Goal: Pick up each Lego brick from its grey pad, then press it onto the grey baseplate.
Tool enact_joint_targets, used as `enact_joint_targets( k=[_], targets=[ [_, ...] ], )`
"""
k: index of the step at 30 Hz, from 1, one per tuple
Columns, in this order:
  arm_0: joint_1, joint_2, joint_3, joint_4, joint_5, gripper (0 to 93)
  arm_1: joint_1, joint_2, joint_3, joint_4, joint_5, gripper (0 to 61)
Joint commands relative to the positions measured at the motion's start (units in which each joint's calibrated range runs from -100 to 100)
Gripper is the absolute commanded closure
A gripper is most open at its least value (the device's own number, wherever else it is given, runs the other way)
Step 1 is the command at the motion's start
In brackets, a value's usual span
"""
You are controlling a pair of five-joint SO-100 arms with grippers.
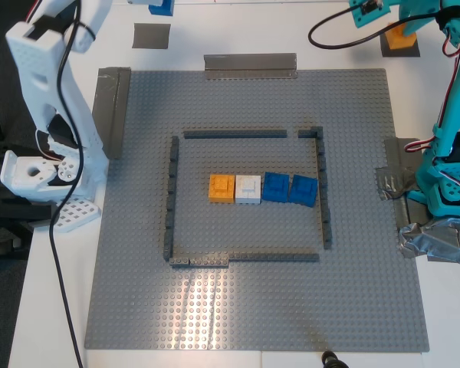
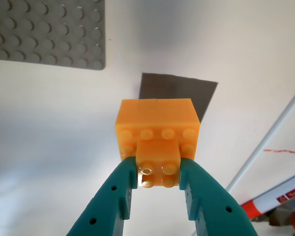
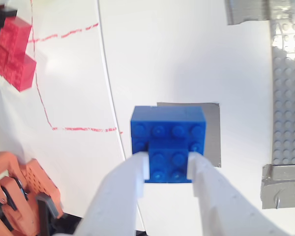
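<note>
My first gripper, teal, is shut on the raised top block of the orange brick, just over its grey pad. In the exterior view it is at the far right with the orange brick. My second gripper, white, is shut on the blue brick, lifted beside its grey pad. In the exterior view the blue brick is at the top edge, beyond the bare pad. The grey baseplate lies between the arms.
Inside the dark-grey frame sit an orange brick, a white brick and two blue bricks. Grey tape strips hold the plate's edges. Red bricks and an orange plastic part lie beside the second arm.
</note>
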Motion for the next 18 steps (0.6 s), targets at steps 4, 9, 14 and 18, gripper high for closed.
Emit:
enact_joint_targets(
  k=[4,9,14,18],
  targets=[
    [-2.2,-8.9,-2.8,7.2,0.5,92.7,9.0,-19.2,7.9,9.2,-5.6,61.2],
    [-3.9,-13.4,-2.6,12.3,1.3,92.7,17.2,-27.1,14.2,18.0,-11.0,61.3],
    [-4.7,-16.9,-2.0,12.3,1.4,92.7,28.2,-33.4,21.0,25.1,-14.6,61.3],
    [-6.0,-19.0,-1.9,12.3,1.7,92.7,37.1,-36.5,26.5,27.6,-14.9,61.3]
  ],
)
